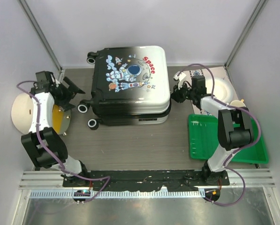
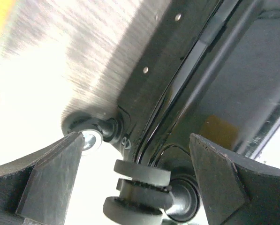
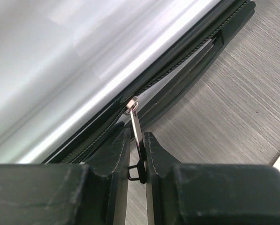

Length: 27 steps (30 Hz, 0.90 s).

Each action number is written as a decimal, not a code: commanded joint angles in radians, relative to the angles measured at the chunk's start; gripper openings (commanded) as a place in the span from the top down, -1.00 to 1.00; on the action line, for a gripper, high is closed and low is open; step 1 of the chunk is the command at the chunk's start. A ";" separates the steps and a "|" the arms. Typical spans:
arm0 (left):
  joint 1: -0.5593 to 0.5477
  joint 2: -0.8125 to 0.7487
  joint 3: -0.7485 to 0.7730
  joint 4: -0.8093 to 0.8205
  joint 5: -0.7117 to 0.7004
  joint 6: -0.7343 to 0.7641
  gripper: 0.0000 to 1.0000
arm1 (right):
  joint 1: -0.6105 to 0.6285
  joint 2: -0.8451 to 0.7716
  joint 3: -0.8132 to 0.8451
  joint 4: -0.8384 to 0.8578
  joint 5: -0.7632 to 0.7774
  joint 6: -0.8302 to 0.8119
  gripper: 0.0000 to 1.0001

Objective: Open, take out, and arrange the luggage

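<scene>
- Two grippers flank the luggage (image 1: 130,84), lying flat mid-table.
- Left gripper (image 1: 75,93): jaws wide apart beside its wheels (image 2: 140,174).
- Right gripper (image 3: 137,140): clamped on the zipper pull (image 3: 136,123) at its right edge.

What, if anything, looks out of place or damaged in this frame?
Nothing stands out. The white-to-black hard-shell suitcase lies flat on its side with its halves together and no visible damage. The right claw pinches its metal zipper pull, and the left claw is open beside the black wheels.
</scene>
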 commanded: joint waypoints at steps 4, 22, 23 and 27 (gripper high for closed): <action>0.080 -0.050 0.250 -0.087 -0.227 0.265 -0.99 | 0.176 -0.147 -0.119 0.116 -0.048 0.079 0.98; -0.147 0.013 0.277 -0.020 -0.148 0.475 -0.99 | 0.290 -0.233 -0.227 0.194 0.071 0.180 0.99; -0.162 0.056 0.308 -0.035 -0.152 0.484 -0.99 | 0.268 -0.227 -0.213 0.188 0.071 0.157 0.99; -0.201 0.176 0.364 -0.058 -0.164 0.475 -0.94 | 0.156 -0.128 -0.126 0.221 0.090 0.125 0.99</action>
